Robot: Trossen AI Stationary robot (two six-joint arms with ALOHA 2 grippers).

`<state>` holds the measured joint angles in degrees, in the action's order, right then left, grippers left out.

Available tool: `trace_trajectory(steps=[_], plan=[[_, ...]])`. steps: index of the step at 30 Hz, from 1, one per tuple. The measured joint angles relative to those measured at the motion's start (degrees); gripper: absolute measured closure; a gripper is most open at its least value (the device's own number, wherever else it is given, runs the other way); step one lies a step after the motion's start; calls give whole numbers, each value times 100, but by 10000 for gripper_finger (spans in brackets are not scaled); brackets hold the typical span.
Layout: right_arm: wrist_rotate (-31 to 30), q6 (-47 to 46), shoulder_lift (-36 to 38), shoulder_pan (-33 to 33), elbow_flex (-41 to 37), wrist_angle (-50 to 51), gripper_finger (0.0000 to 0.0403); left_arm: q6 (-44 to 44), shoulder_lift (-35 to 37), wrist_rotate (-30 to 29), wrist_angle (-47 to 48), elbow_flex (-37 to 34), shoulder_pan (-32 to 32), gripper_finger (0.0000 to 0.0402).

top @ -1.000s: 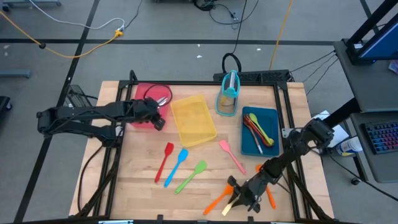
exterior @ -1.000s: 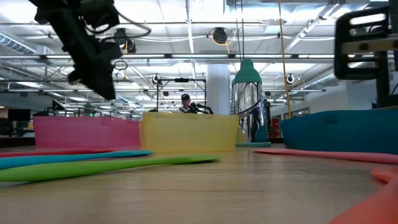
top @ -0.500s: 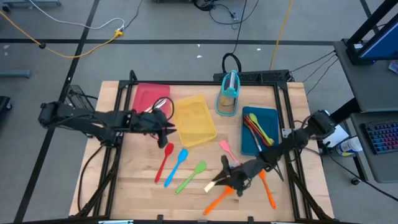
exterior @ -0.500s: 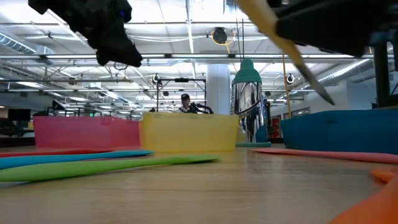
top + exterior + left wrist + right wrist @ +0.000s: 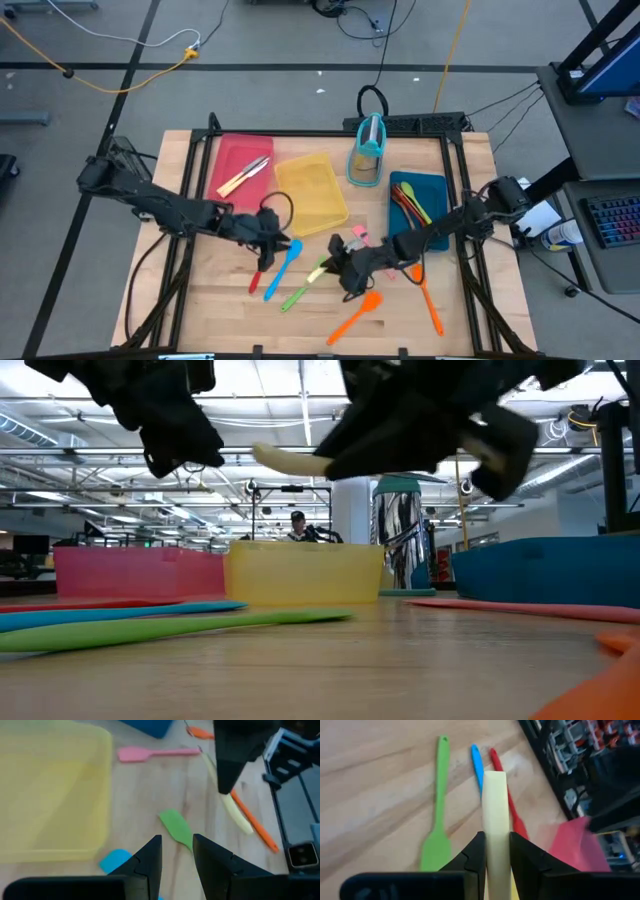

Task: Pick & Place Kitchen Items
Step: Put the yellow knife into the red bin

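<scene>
- High view shows the right end effector [image 5: 345,272] over the middle of the bench [image 5: 220,310], clenched on a cream-handled knife [image 5: 322,268] that sticks out sideways toward the left arm; carried clear of the bench, it is probably headed for a tray.
- Right wrist view confirms the grip: the cream handle [image 5: 496,825] sits squeezed between the two dark fingers [image 5: 472,857], with the green spatula [image 5: 438,827], blue spatula [image 5: 478,765] and red spatula [image 5: 507,802] lying on the wood below.
- Left end effector [image 5: 268,238] hangs just over the red spatula's upper end, close to the front edge of the yellow tray [image 5: 312,193]; in its wrist view the fingers stand parted with nothing between them, so it looks poised to pick next.
- Red tray [image 5: 225,160] already holds two utensils, both cream-handled knives, which suggests cutlery is sorted there.
- Blue tray [image 5: 440,190] carries several coloured utensils; the teal holder [image 5: 366,150] stands behind, between the yellow and blue trays.
- Pink spatula [image 5: 359,235] and two orange utensils [image 5: 356,314] remain loose on the bench near the right arm, so plenty of sorting is left.
</scene>
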<state>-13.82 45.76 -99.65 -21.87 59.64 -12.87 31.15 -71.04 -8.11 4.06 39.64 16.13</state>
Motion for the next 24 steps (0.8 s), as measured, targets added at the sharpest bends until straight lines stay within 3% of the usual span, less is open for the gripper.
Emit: trace_trajectory(steps=[6, 11, 20, 24], plan=[[-316, 762, -333, 254, 185, 114, 347, 51, -781, 109, -884, -2, 140, 289], [-422, 823, -346, 359, 185, 145, 347, 27, -1105, 233, -1264, -2, 124, 289], [-463, 1146, -344, 376, 185, 35, 341, -80, -1311, 205, -1511, -2, -52, 289], [-764, 1213, -344, 396, 185, 18, 345, -85, -1312, 205, -1551, -2, -84, 289]])
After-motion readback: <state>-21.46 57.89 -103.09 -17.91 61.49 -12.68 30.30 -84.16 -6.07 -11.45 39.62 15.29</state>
